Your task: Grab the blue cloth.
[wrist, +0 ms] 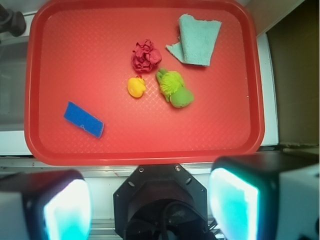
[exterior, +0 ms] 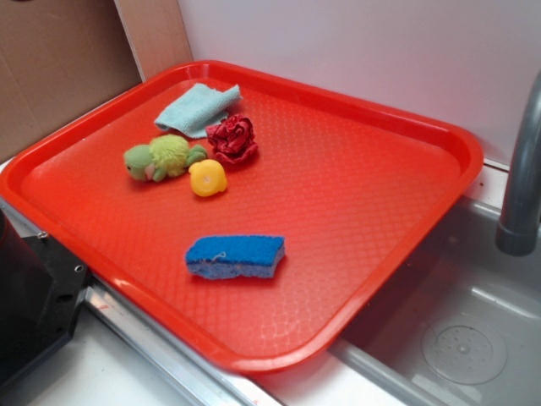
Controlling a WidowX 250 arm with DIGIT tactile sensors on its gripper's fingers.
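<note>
Claw [wrist: 150, 210] (spread wide) — blue cloth [wrist: 196, 40] well apart, untouched.

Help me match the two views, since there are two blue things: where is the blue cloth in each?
Exterior: the blue cloth lies at the tray's far left corner, behind the green plush.
Wrist: the cloth is at upper right, above the plush.
Shared landmark: the red flower sits right beside the cloth in both; the sponge lies far off.
</note>
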